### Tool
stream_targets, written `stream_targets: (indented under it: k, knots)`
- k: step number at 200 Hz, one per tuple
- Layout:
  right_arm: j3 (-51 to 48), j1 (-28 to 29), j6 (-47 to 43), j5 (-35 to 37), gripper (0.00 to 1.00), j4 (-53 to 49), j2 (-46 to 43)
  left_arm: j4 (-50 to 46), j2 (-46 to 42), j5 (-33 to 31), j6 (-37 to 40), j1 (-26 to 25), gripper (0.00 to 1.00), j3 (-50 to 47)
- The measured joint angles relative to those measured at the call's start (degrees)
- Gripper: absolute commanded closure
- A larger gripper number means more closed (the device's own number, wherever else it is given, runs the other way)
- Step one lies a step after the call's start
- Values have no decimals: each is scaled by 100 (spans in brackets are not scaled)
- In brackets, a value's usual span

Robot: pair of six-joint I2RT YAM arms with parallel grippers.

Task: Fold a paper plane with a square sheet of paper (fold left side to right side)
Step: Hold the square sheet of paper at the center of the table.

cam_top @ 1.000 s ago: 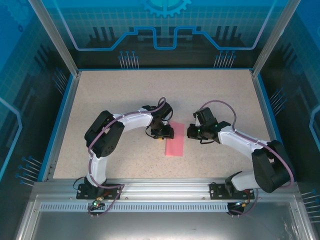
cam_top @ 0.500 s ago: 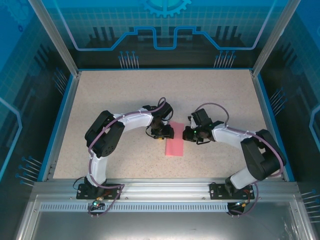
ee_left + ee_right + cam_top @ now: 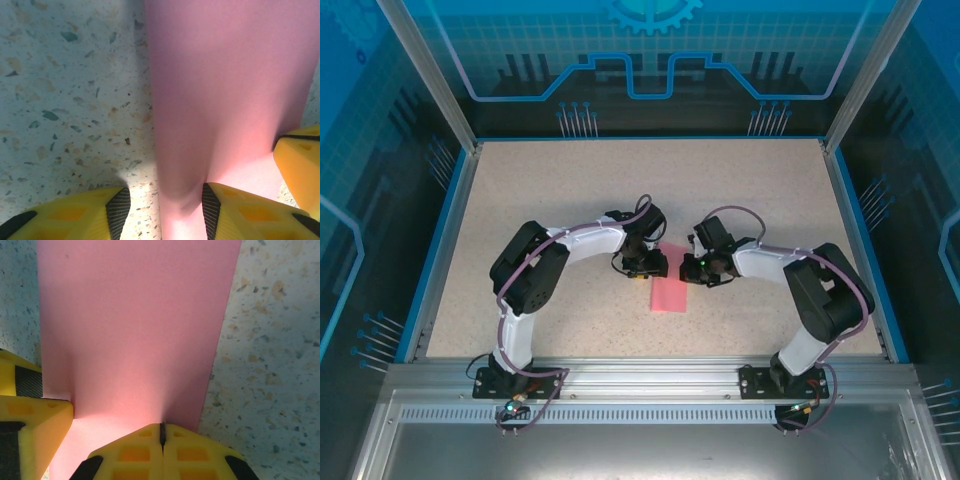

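The pink sheet of paper [image 3: 669,294] lies flat near the middle of the surface [image 3: 550,190], a little toward the near edge, and shows as a narrow strip. It looks featherlight, limp and easy to crease, and it probably slides on the speckled top. It is best pinned from above and lifted by a free edge or corner. About midway along the strip the left tool [image 3: 165,200] stands spread astride one long edge. Beside it the right tool [image 3: 161,432] is pressed together, tips on the paper.

Lab: aluminium-framed, blue-walled robot cell [image 3: 430,75]
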Motion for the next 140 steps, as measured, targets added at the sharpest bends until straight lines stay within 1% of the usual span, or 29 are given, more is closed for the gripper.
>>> stream_targets:
  k: [51, 77, 91, 114, 140]
  knots:
    - [87, 0, -153, -2, 100, -118, 66, 127, -140, 28, 4, -7, 44, -101]
    - [118, 0, -184, -2, 100, -168, 79, 404, -345, 46, 9, 4, 45, -343]
    - [127, 0, -190, -4, 100, -181, 81, 518, -490, 55, 7, 37, 49, -468]
    - [149, 0, -208, -4, 100, -208, 96, 730, -704, 181, -17, 59, 61, -564]
    - [155, 0, -208, -4, 100, -216, 101, 1097, -741, 520, -42, 59, 74, -603]
